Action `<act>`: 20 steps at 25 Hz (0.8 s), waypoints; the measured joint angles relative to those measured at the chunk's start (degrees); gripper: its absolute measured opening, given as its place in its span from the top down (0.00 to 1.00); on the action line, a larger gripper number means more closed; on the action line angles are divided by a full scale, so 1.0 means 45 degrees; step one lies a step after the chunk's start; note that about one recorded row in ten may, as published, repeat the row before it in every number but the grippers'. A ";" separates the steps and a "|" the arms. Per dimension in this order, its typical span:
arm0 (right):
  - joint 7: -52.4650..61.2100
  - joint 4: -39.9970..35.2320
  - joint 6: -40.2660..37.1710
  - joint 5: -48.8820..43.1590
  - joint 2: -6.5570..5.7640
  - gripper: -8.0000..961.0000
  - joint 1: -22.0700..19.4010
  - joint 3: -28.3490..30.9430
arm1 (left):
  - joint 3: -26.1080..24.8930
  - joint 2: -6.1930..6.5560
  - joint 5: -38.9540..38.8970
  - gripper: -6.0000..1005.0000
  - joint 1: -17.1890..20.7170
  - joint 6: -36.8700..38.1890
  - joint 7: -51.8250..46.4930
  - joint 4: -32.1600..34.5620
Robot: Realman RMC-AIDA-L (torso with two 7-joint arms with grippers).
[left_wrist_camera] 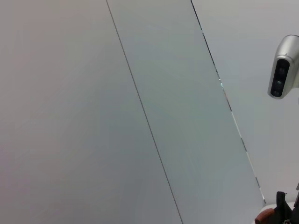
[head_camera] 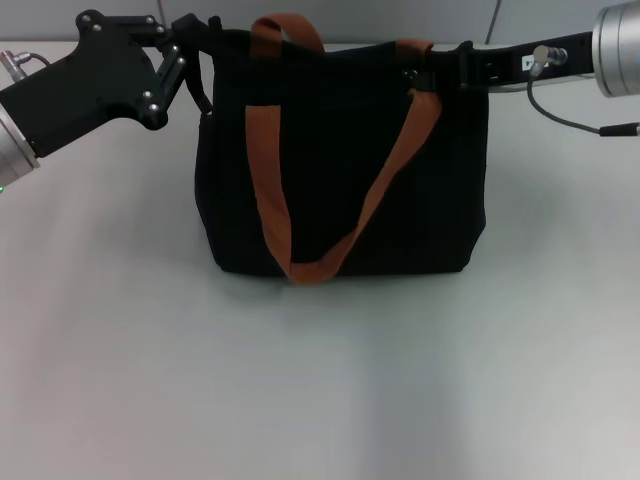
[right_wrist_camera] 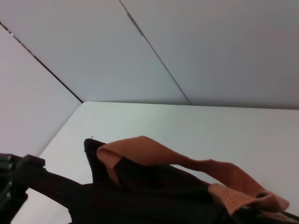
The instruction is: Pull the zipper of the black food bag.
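So I'm looking down at a plain white table, matte with a soft shadow across the near part. The only thing I can see sitting directly on it is the black food bag, upright toward the far edge, roughly centred from my side. One orange-brown strap droops down its front face, nearly reaching the tabletop. Grey wall panels behind
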 joint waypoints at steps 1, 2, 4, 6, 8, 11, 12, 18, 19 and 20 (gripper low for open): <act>-0.0083 -0.0005 -0.0058 0.0123 -0.0002 0.94 -0.0003 0.0040 | -0.0003 0.0002 0.0000 0.91 0.0003 0.0014 0.0000 0.0001; -0.0170 -0.0014 -0.0119 0.0265 -0.0005 0.94 -0.0007 0.0072 | -0.0005 0.0005 -0.0006 0.91 0.0008 0.0020 0.0000 0.0000; -0.0304 -0.0024 -0.0224 0.0475 -0.0005 0.94 -0.0024 0.0133 | -0.0007 0.0005 -0.0017 0.91 0.0018 0.0023 0.0000 0.0001; -0.0453 -0.0024 -0.0303 0.0609 -0.0005 0.94 -0.0068 0.0262 | -0.0005 0.0004 -0.0018 0.91 0.0021 0.0027 0.0000 0.0002; -0.0942 0.0044 -0.0332 0.1094 -0.0006 0.94 -0.0221 0.0392 | 0.0018 0.0001 -0.0019 0.91 0.0020 0.0036 0.0000 0.0002; -0.1900 0.0174 -0.0279 0.2214 -0.0003 0.93 -0.0567 0.0428 | 0.0045 -0.0002 -0.0023 0.90 0.0042 0.0049 0.0000 -0.0017; -0.2151 0.0198 -0.0279 0.2510 -0.0002 0.93 -0.0675 0.0500 | 0.0044 -0.0004 -0.0023 0.90 0.0058 0.0052 0.0000 -0.0020; -0.4080 0.0322 -0.0994 0.4115 -0.0001 0.81 -0.1198 0.1231 | 0.0043 -0.0010 -0.0023 0.90 0.0126 0.0062 -0.0146 0.0005; -0.4849 0.0423 -0.1237 0.4650 0.0000 0.79 -0.1368 0.1274 | 0.0035 -0.0009 -0.0023 0.90 0.0135 0.0065 -0.0200 0.0006; -0.6408 0.0735 -0.1716 0.5663 0.0000 0.77 -0.1682 0.1299 | 0.0033 0.0005 -0.0023 0.90 0.0154 0.0073 -0.0364 0.0020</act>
